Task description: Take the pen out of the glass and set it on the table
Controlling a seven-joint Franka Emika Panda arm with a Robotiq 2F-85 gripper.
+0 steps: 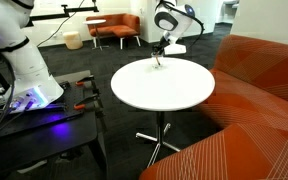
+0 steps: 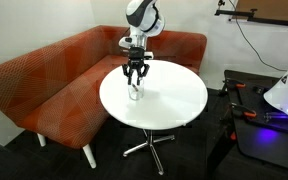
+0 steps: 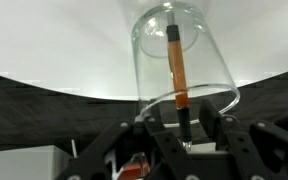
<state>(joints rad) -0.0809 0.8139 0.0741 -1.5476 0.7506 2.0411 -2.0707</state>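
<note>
The clear glass (image 3: 199, 60) stands upright on the round white table (image 1: 169, 92), near its far edge by the sofa. It also shows in an exterior view (image 2: 135, 93). The pen (image 3: 176, 65), orange-brown with a dark top end, leans inside the glass, and its dark end sticks out above the rim. My gripper (image 3: 184, 125) reaches down at a slant to the glass's rim, seen in both exterior views (image 1: 160, 50) (image 2: 135, 80). It is open, with one finger on each side of the pen's dark top end and small gaps showing.
An orange sofa (image 2: 44, 80) wraps round the far side of the table (image 2: 179, 105) and also shows in an exterior view (image 1: 254, 100). A dark low bench with tools (image 1: 44, 120) and the white robot base stand beside the table. Orange chairs (image 1: 114, 28) are far behind.
</note>
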